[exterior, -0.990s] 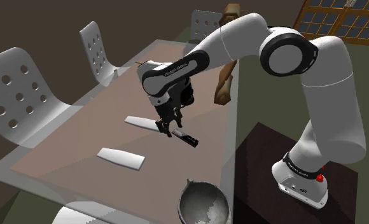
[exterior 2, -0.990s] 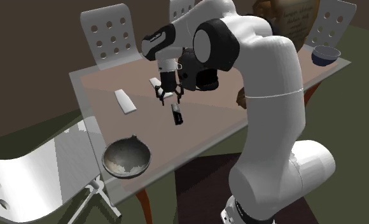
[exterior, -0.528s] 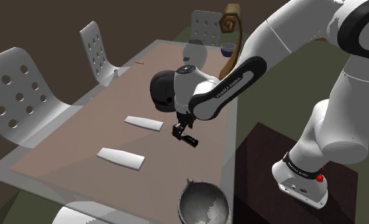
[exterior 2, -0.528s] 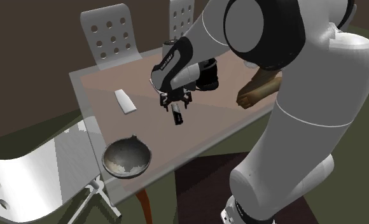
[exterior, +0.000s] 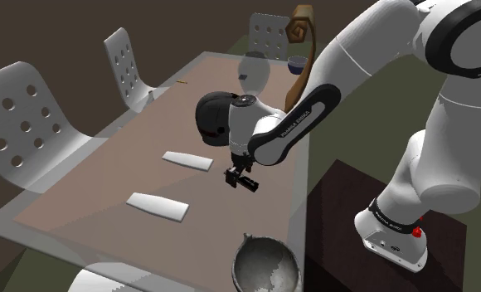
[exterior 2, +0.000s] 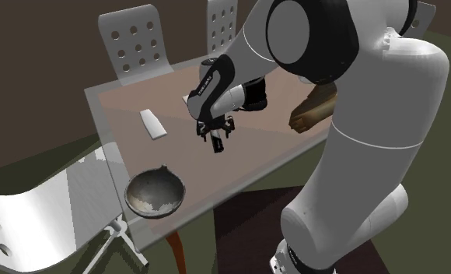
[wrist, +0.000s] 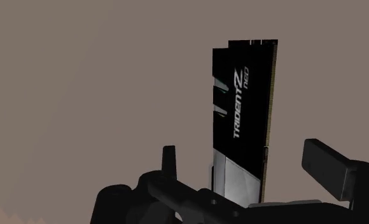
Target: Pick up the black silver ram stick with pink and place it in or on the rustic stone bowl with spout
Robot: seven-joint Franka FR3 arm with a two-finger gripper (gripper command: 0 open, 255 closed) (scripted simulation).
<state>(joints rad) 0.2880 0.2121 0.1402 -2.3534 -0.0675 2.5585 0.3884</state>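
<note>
Stick: black with a silver end and white letters [wrist: 243, 121]. It lies flat on the table [exterior: 168, 112], in the bare part near the side where the arm stands.
Stick in the other views: a small dark bar right under the gripper [exterior: 246, 182] [exterior 2: 217, 145].
Gripper: black, low over the stick and pointing down at it [exterior: 238, 172] [exterior 2: 215, 134] [wrist: 243, 156].
Fingers: spread apart [wrist: 169, 167]. The stick's silver end lies between them. There is a gap on each side, so they do not pinch it.
Bowl: grey and rough, with a little spout [exterior: 266, 265] [exterior 2: 155, 193]. It sits at the table's edge, well apart from the stick.
Strips: two flat white ones lie on the table, one near the gripper [exterior: 187, 159] and one farther from it [exterior: 157, 206].
Chairs: white with round holes, along the far side of the table [exterior: 23, 116] [exterior 2: 134, 39].
Arm: white with dark joints, bent down over the table [exterior: 355, 58].
Stand: a dark box beside the table [exterior: 338, 207].
</note>
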